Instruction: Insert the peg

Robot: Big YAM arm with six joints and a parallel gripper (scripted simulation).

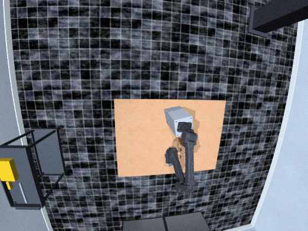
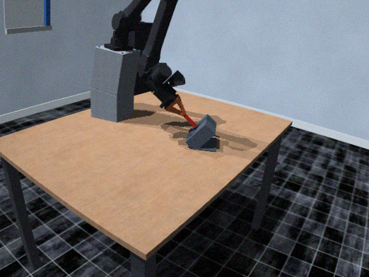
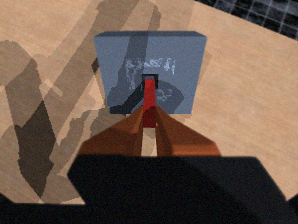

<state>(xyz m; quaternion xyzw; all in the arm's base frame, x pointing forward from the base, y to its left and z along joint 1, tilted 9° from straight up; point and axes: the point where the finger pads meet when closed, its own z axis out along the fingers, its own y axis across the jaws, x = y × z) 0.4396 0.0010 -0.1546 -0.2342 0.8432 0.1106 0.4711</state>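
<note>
A grey-blue sloped panel (image 2: 201,133) stands on the wooden table; in the wrist view (image 3: 150,70) it fills the upper middle, with a small dark square hole (image 3: 149,77) at its centre. My gripper (image 3: 149,111), with orange-brown fingers, is shut on a thin red peg (image 3: 149,102). The peg points at the panel and its far tip is at the mouth of the hole. In the exterior view the gripper (image 2: 182,112) slants down toward the panel and the red peg (image 2: 191,121) reaches its sloped face. In the top view the arm (image 1: 189,147) hides the panel.
A tall grey block (image 2: 112,83) carries the arm's base at the back of the table (image 2: 141,155). A dark frame with a yellow box (image 1: 9,171) stands off the table at the left.
</note>
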